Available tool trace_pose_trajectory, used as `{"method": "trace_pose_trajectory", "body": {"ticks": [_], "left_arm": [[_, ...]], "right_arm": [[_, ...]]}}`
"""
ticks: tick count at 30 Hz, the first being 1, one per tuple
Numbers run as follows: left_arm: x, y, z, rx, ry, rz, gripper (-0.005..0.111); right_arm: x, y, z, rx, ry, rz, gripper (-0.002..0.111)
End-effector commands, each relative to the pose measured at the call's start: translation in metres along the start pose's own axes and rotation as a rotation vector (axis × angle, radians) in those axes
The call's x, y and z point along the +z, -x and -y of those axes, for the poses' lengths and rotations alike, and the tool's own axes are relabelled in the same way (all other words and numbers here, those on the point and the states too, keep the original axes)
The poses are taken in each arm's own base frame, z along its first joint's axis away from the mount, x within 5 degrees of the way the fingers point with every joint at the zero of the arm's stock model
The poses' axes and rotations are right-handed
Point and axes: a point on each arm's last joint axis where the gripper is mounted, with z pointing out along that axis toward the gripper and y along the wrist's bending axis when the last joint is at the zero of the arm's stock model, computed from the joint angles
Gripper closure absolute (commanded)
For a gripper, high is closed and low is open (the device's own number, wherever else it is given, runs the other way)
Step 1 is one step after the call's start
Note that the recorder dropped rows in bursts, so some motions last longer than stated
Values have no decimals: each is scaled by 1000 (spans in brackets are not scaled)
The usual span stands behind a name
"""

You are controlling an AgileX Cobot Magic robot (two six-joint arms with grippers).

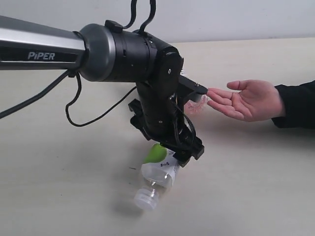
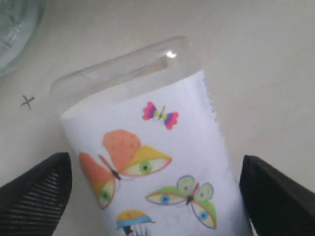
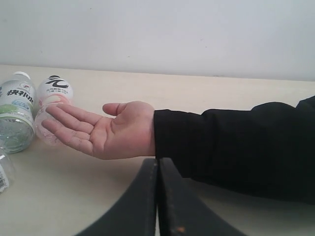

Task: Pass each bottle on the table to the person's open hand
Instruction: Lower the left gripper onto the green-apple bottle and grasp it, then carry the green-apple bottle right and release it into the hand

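Straddling squarish apple-label bottle (image 1: pixel 158 173) on worktop (image 1: pixel 256 191) for pickup, left pincer (image 2: pixel 155 196) gaping wide, unclamped; right pincer (image 3: pixel 157 191) closed, empty; person's hand (image 1: pixel 251 101) waiting palm-up.

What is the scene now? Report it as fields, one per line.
left gripper: open, jaws astride the squarish bottle
squarish bottle: lying on the table, not lifted
right gripper: shut, empty
person's hand: open, palm up, empty
green-label bottle, dark-logo pink bottle: on the table by the hand's fingertips
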Motion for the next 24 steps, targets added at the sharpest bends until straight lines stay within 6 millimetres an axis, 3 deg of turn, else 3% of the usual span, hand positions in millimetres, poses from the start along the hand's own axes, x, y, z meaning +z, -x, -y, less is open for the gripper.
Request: {"method": "trace_pose_trajectory", "body": {"ticks": [1, 4, 5, 12, 17, 20, 24], "left_arm": [[8, -1, 2, -23, -18, -16, 19], [7, -2, 3, -52, -33, -27, 30], [7, -3, 3, -65, -33, -40, 45], [1, -9, 4, -68, -38, -101, 107], [-36, -2, 12, -116, -123, 35, 107], [-76, 9, 27, -172, -240, 252, 107], [-105, 24, 47, -319, -434, 460, 107]], "right_arm": [[0, 0, 0, -4, -5, 14, 108], [0, 0, 0, -4, -5, 14, 108], [0, 0, 0, -4, -5, 14, 108], [0, 0, 0, -4, -5, 14, 108], [0, 0, 0, -4, -5, 14, 108], [0, 0, 0, -4, -5, 14, 108], [0, 0, 0, -4, -5, 14, 108]]}}
